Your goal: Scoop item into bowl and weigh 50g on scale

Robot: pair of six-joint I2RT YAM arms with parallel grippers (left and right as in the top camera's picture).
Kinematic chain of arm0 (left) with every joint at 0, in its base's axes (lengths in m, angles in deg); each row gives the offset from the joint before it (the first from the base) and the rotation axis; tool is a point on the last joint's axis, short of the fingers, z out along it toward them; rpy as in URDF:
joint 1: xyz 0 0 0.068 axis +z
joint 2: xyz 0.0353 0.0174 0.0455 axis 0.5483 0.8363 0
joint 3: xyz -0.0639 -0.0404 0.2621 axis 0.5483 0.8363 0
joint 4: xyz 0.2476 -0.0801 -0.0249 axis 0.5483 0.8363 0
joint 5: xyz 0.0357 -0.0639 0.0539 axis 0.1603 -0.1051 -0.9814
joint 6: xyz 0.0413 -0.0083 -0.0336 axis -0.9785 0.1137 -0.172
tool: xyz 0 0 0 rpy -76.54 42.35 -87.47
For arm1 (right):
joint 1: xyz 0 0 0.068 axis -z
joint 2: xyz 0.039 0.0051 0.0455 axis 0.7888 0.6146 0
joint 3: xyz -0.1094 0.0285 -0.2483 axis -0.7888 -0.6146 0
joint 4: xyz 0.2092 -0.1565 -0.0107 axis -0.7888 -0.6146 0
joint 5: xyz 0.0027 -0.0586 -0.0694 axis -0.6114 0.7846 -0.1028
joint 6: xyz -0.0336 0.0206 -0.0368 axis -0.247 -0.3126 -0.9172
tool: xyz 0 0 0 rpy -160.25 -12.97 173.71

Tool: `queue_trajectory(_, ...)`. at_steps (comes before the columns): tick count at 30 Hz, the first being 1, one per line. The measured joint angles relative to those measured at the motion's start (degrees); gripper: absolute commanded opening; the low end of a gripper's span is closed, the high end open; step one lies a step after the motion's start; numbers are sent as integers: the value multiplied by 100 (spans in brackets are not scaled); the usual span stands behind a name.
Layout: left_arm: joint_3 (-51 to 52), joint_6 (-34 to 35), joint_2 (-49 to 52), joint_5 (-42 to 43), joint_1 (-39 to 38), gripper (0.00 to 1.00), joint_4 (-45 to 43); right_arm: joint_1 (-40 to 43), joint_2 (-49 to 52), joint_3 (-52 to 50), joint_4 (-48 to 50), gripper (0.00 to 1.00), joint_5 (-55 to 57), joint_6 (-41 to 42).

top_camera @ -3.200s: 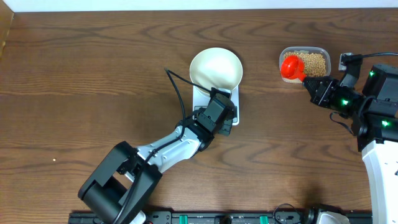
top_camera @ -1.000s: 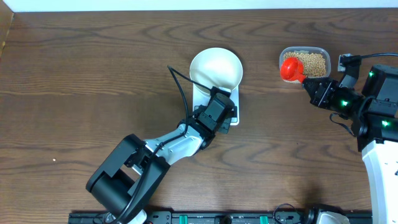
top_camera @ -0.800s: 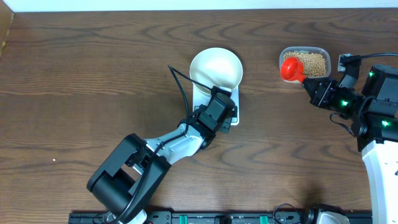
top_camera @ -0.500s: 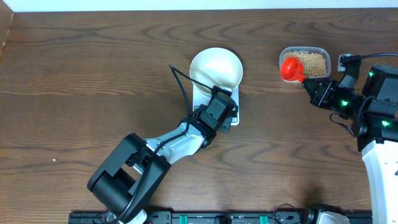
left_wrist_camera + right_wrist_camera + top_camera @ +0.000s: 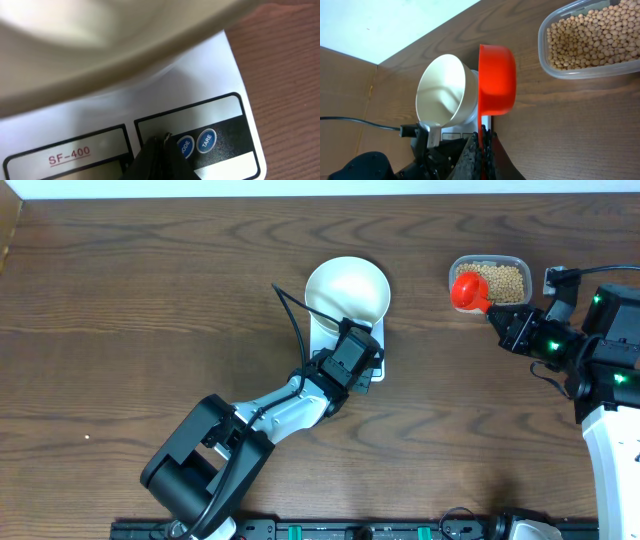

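**Both jaws closed: left at the scale's buttons, right on the scoop**

One dark wooden table (image 5: 150, 300) carries two arms, one from the near left and one from the right. One white bowl (image 5: 347, 290) sits on the one white scale (image 5: 321, 336), near the table's middle; the bowl's inside is bare white. Well to the right lies one clear plastic tub (image 5: 524, 280), holding a bed of beans (image 5: 503, 278) too many to count.

The right gripper (image 5: 481, 142) is clamped on the handle of one red scoop (image 5: 497, 80), whose cup is turned on its side above the tub's left end, apart from the bowl.

The left gripper (image 5: 161, 144) has its jaws pressed together, holding nothing. Its tips are at the scale's front panel, just left of two round blue buttons (image 5: 195, 143) and below the bowl's overhanging rim. I cannot tell whether they touch the panel.
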Motion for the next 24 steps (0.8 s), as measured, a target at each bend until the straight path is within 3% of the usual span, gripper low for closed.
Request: queue_trajectory(24,-33,190,11,-101,-26,7,90,0,0,0,0,1,0,0)
